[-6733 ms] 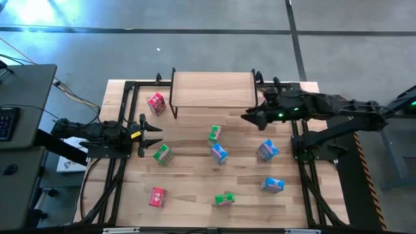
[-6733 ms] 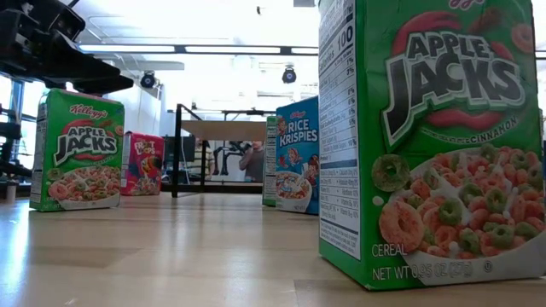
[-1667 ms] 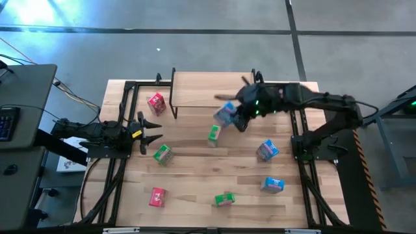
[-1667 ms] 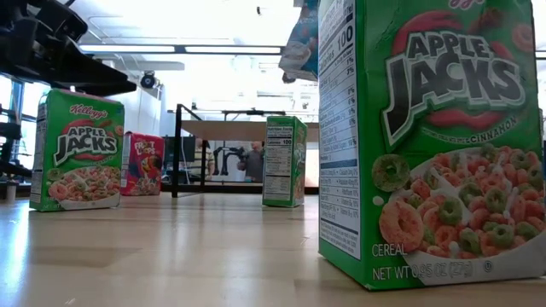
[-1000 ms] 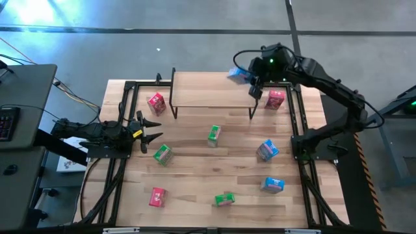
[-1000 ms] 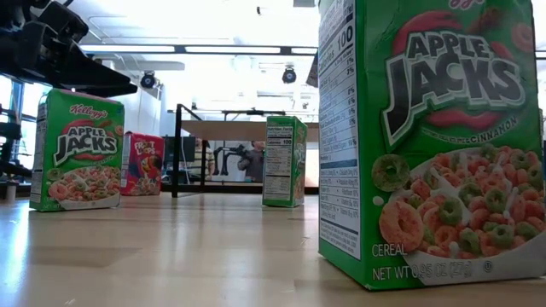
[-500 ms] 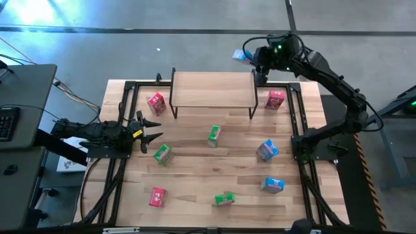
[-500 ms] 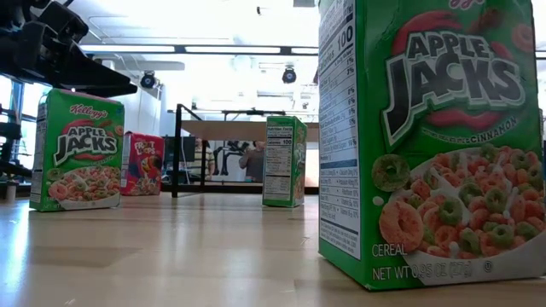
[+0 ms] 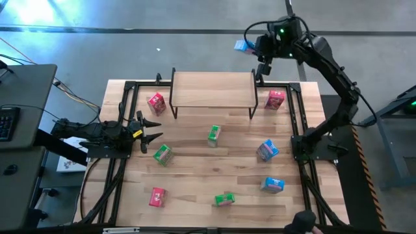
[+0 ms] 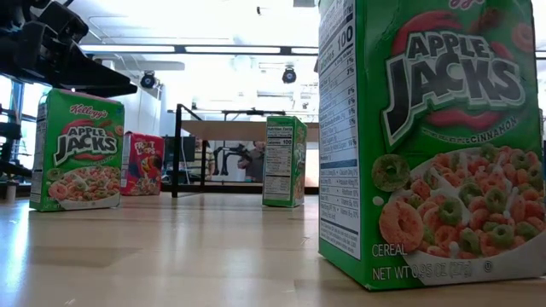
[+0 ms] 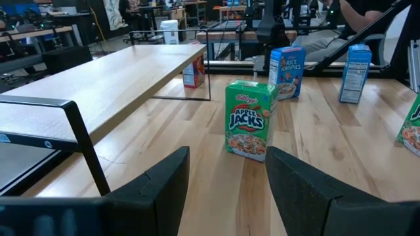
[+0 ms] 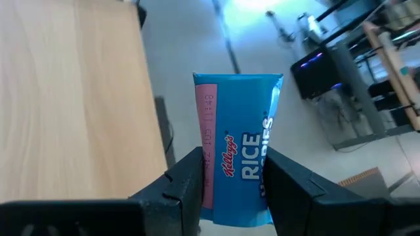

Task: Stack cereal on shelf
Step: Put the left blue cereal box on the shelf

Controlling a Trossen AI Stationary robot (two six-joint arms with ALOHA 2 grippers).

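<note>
Right gripper point(image 12: 230, 180) pinching a small blue printed cardboard Rice Krispies box point(image 12: 237, 147) point(image 9: 244, 45), fingers clamped on its two broad faces. Held high, past the table's far edge, out over the grey floor beyond the shelf's far right corner.

Low shelf point(image 9: 211, 88): light wooden top board, thin black metal legs, top bare. No box on it yet.

Left gripper point(image 11: 226, 190) parked at the table's left side, fingers spread, holding nothing, aimed at a green Apple Jacks box point(image 11: 248, 119).

Risks, judged from here:
- Slip now means a drop to the floor, off the table. Glossy thin card, narrow pinch, light box.
- Too hard a squeeze could dent the hollow carton.
- Coming back low could clip the shelf's edge or the red-pink box point(image 9: 275, 99) standing just beside its right legs.
- Tilted release on the smooth board could topple it; tall, narrow footprint.

Other boxes scattered on the wooden tabletop point(image 9: 195, 179).
</note>
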